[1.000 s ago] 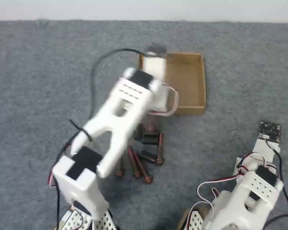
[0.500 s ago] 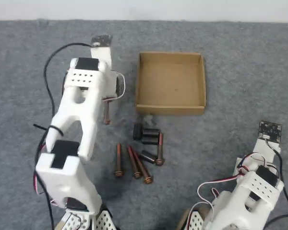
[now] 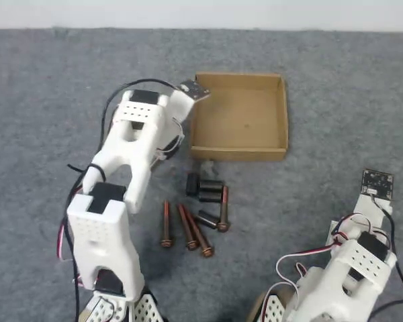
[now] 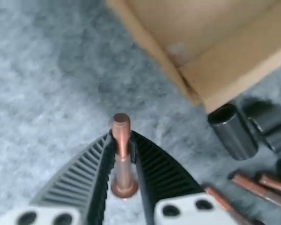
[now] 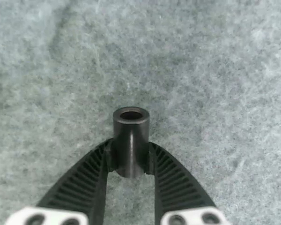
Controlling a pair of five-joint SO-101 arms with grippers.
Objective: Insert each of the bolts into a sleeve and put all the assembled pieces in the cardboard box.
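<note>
Left claw: pinching a copper-coloured bolt by the shank, head end sitting back between the fingers, plain end sticking out past the tips.

Right claw: pinching a dark sleeve by its lower wall, with the open bore pointing away from the claw and free.

Handling, as a judgement: both parts are looking like stiff, smooth metal, small and probably light. The slim bolt is likely to pivot or slip in the ribbed fingers, so a mid-shank grip that leaves the tip free is serving best. The round sleeve is likely to twist, so it is best gripped across its middle, clear of the bore.

The left claw is hovering just beside the near corner of the cardboard box. Loose sleeves are lying near the box wall, with loose bolts just beyond them on the grey tabletop. The right arm is sitting well apart from that pile.
</note>
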